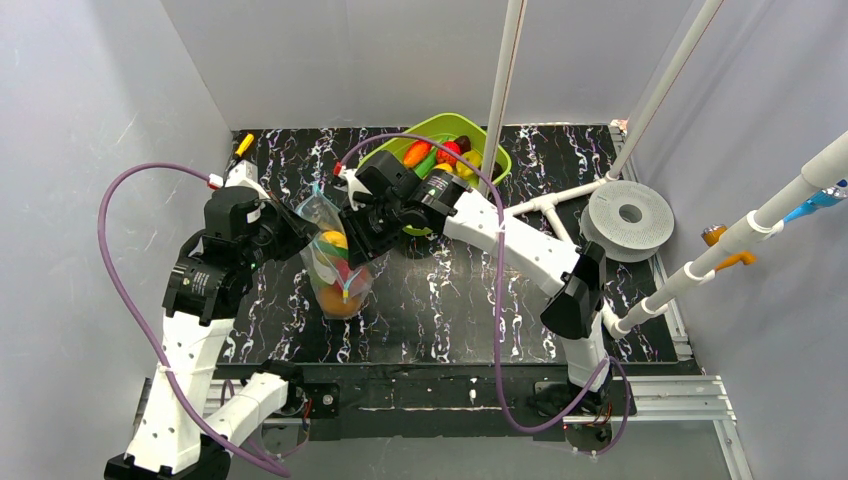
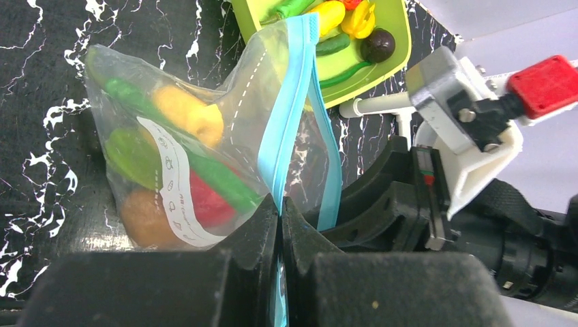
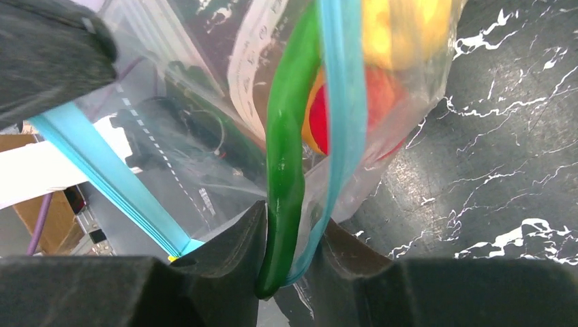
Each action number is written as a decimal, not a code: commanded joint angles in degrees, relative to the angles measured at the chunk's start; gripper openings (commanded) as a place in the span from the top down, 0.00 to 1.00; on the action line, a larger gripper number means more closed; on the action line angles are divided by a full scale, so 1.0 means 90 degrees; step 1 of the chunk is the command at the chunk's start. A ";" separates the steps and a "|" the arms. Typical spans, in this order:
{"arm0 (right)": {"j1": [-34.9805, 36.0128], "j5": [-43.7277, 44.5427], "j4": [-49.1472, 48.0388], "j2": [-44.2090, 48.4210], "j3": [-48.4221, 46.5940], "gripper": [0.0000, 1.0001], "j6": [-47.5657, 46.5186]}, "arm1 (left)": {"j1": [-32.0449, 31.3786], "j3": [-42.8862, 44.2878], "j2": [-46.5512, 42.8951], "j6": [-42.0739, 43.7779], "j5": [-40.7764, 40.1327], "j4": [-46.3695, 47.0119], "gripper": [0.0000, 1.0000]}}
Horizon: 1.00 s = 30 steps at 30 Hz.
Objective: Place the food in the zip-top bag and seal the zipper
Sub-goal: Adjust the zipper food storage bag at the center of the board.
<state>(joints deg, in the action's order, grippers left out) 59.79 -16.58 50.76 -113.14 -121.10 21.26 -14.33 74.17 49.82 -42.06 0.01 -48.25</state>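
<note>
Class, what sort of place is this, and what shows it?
Probably a robotics test cell: left arm and right arm bolted at a table, plain grey walls around, toy food in a green tray.

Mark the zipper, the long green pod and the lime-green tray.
zipper (image 2: 290,116), left wrist view, middle of the blue strip
green pod (image 3: 286,157), right wrist view, mid-length
lime-green tray (image 2: 395,20), left wrist view, right wall

Table (image 1: 450,300): black, white-veined, enclosed by grey walls (image 1: 90,100). Tray (image 1: 499,160): lime-green, rectangular, set near the far edge. Spool (image 1: 630,215): grey, laid flat at the right edge beside white pipes (image 1: 505,90), to which orange clips (image 1: 736,261) are fitted.
</note>
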 commanded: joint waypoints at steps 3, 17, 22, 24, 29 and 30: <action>-0.0002 -0.0119 -0.0097 0.0157 0.0057 0.57 -0.0074 | 0.0034 -0.0018 -0.0053 0.0003 -0.0011 0.0136 1.00; -0.0183 0.0856 0.0702 0.0533 -0.1046 0.18 -0.0081 | 0.0036 -0.0219 0.0040 0.0007 -0.0001 0.0273 1.00; -0.0064 0.0835 0.0297 0.0964 -0.0745 0.36 -0.0149 | 0.0033 -0.0385 0.0067 -0.0056 0.0239 0.0391 1.00; -0.0028 0.0492 0.0024 0.0968 -0.0557 0.51 -0.0085 | 0.0034 -0.0410 0.0090 -0.0071 0.0268 0.0432 1.00; 0.0050 -0.0143 -0.0137 0.0251 -0.1027 0.68 -0.0185 | 0.0032 -0.0410 0.0109 -0.0104 0.0309 0.0459 1.00; 0.0047 -0.0166 -0.0234 0.0194 -0.0982 0.68 -0.0192 | 0.0032 -0.0409 0.0109 -0.0110 0.0318 0.0459 1.00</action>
<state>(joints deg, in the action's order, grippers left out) 59.79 -14.20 52.34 -107.31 -128.16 20.71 -14.33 70.19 51.24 -42.65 1.96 -46.19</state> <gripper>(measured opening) 0.332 0.010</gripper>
